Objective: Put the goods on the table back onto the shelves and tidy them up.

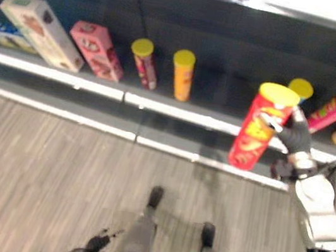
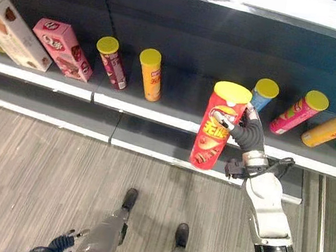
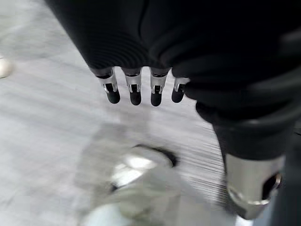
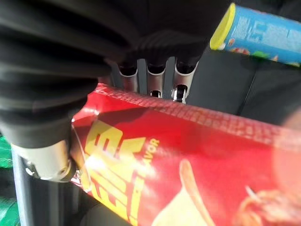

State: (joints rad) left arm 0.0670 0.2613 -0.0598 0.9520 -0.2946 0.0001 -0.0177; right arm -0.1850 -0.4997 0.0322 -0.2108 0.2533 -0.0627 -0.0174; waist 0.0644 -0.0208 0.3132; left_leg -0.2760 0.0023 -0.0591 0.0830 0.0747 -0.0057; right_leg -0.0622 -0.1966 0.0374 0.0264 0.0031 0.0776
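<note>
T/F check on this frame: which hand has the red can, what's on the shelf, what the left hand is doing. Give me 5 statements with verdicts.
1. The right hand grips the red can. True.
2. The red can has a blue lid. False: its lid is yellow.
3. A pink box lies on the shelf beside a cream box. True.
4. The left hand holds an orange can. False: it holds nothing, its fingers hanging straight over the floor; the orange can stands on the shelf.
5. The blue can lies on the floor. False: it is on the shelf, behind the red can.
</note>
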